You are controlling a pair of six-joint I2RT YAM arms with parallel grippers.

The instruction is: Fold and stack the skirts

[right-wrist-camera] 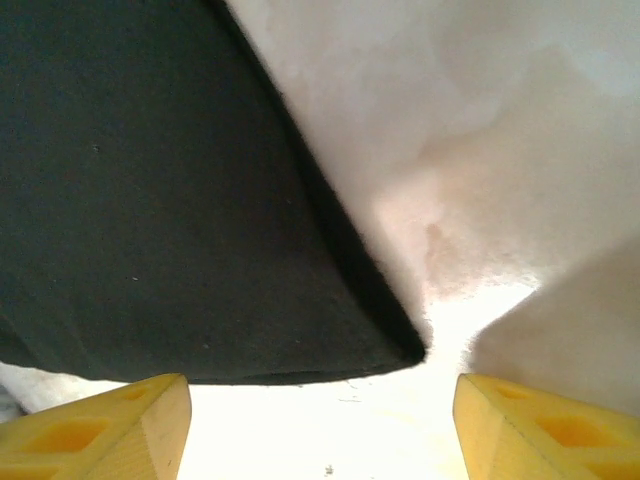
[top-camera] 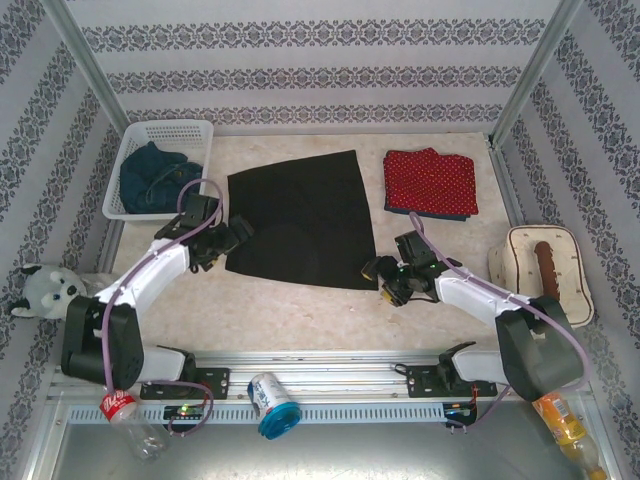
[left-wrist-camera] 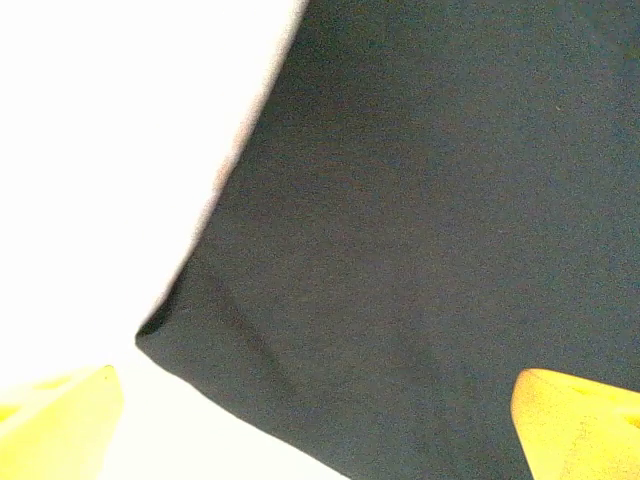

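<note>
Black skirt [top-camera: 300, 225] flat; red skirt [top-camera: 430, 180] folded

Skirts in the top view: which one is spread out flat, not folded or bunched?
The black skirt, spread flat mid-table. The red polka-dot skirt lies folded at the far right, and the denim skirt is bunched in the white basket.

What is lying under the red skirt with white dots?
A dark blue cloth lies under the red dotted skirt; just its near edge sticks out. The rest is covered, so whether it is a folded skirt cannot be told.
</note>
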